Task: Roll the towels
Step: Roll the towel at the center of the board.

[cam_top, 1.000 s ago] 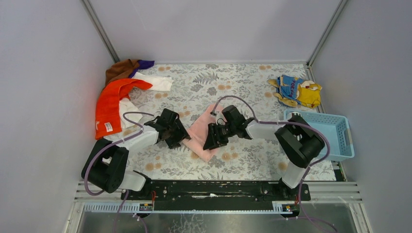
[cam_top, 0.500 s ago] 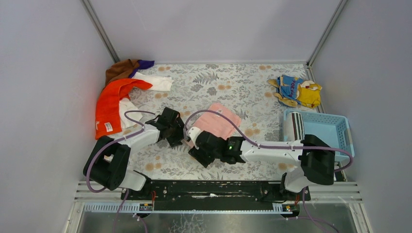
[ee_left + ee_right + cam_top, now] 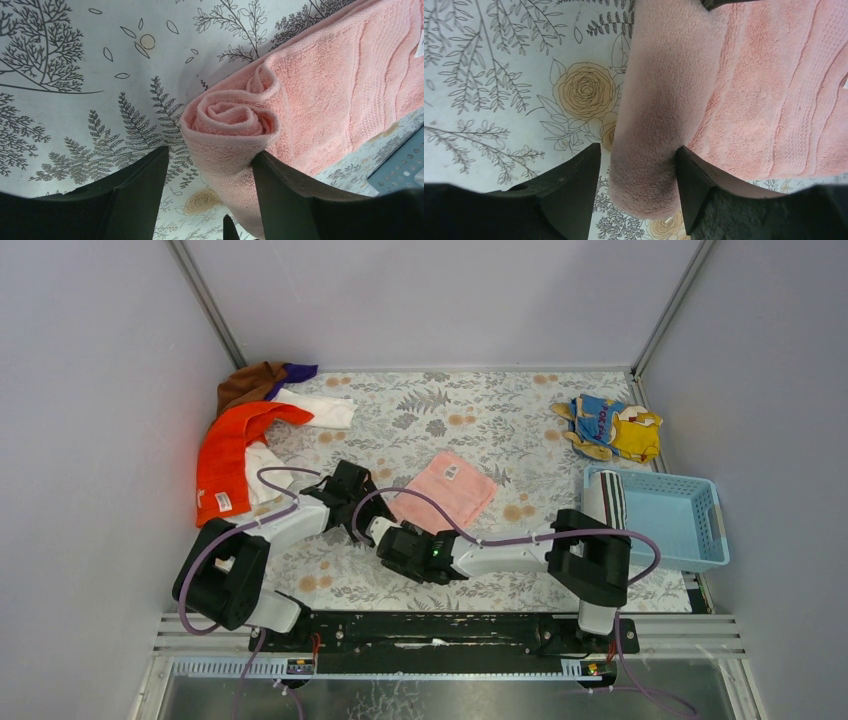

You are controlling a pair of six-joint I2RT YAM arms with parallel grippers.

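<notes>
Walls (image 3: 430, 300) of plain pale grey close off 3 sides of a table (image 3: 500, 405), whose flat top is printed with grey ferns and tan roses. 2 black-and-white arms reach in from the near edge toward the middle. At the far left lies 1 loose heap of soft towels in 4 colours: an orange towel (image 3: 230, 455) on top, a brown towel (image 3: 250, 383), a purple towel (image 3: 298, 370) and a white towel (image 3: 320, 410). At the right edge stands 1 light blue plastic basket (image 3: 670, 520) with slotted walls, and 1 striped towel (image 3: 605, 502), rolled into a cylinder, sits at its left end. The pink towel (image 3: 455, 490), looped terry with woven bands, lies at the centre of the table, its near-left end wound into a tight spiral and the rest flat. A crumpled yellow and blue cloth (image 3: 612, 428) rests near the far right corner. The left gripper (image 3: 210, 155) straddles 1 end of the roll with its jaws spread, 1 finger against the terry and the other a sliver off. The right gripper (image 3: 639, 150) straddles the other end in the same way. 1 small white tag (image 3: 452, 472) shows on the flat part.
</notes>
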